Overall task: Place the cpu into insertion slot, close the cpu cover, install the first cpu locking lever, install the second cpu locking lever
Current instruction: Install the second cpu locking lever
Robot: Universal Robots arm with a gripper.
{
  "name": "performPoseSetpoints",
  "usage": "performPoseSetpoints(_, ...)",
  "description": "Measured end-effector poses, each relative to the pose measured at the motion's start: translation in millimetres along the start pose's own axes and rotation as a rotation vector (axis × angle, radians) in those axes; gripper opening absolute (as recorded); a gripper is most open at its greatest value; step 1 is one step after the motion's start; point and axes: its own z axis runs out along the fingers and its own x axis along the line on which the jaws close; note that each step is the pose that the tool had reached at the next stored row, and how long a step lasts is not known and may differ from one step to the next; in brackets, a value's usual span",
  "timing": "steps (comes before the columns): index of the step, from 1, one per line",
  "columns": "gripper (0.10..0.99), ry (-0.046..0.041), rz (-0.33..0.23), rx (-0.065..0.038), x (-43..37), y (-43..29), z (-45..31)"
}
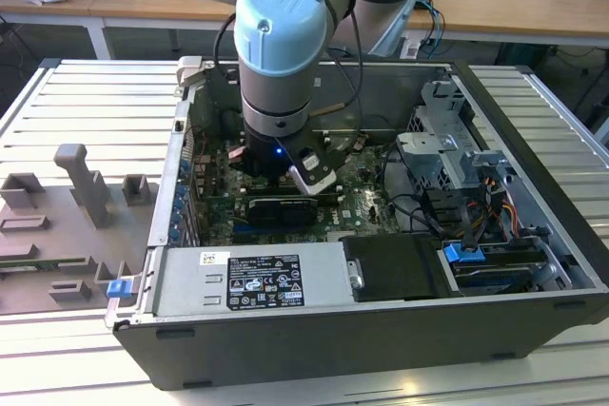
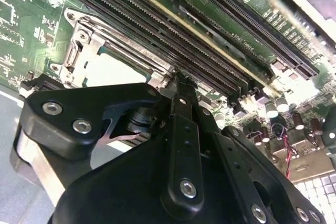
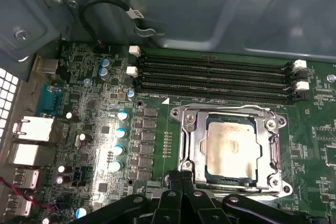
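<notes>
CPU (image 3: pixel 229 148) is already sitting in the insertion slot (image 3: pixel 190 145) w/ the cpu cover (image 3: pixel 231 113) framing it, while the tool (image 3: pixel 181 170), fingers pinched narrow, is hovering at the socket's edge, apparently for lever work.

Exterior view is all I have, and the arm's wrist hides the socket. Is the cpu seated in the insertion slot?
Observer: Yes. In the first wrist view the cpu lies flat inside the insertion slot.
Operator: And the cpu cover, up or down?
Observer: Down. The cpu cover lies flat over the socket, and the chip's pale face shows through its square cut-out.
Operator: Where is the gripper relative to it?
Observer: The gripper is at the cover's edge beside a bank of memory slots, close above the board.
</notes>
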Motion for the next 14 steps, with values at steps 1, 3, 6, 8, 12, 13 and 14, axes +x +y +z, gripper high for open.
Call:
performPoseSetpoints(1, 0.106, 0.0002, 0.000, -0.002, 0.5, -0.6, 0.3)
performPoseSetpoints(3, 0.106, -0.0006, 0.000, -0.008, 2.0, -2.5, 0.9)
performPoseSetpoints(6, 0.106, -0.0005, 0.000, -0.010, 2.7, -3.1, -0.2)
performPoseSetpoints(8, 0.106, -0.0006, 0.000, -0.010, 2.5, -1.1, -6.4)
performPoseSetpoints(12, 0.106, -0.0006, 0.000, -0.010, 2.4, -0.3, -9.1)
performPoseSetpoints(13, 0.106, -0.0005, 0.000, -0.010, 2.3, 0.4, -11.4)
performPoseSetpoints(14, 0.106, -0.0005, 0.000, -0.010, 2.2, 1.4, -14.5)
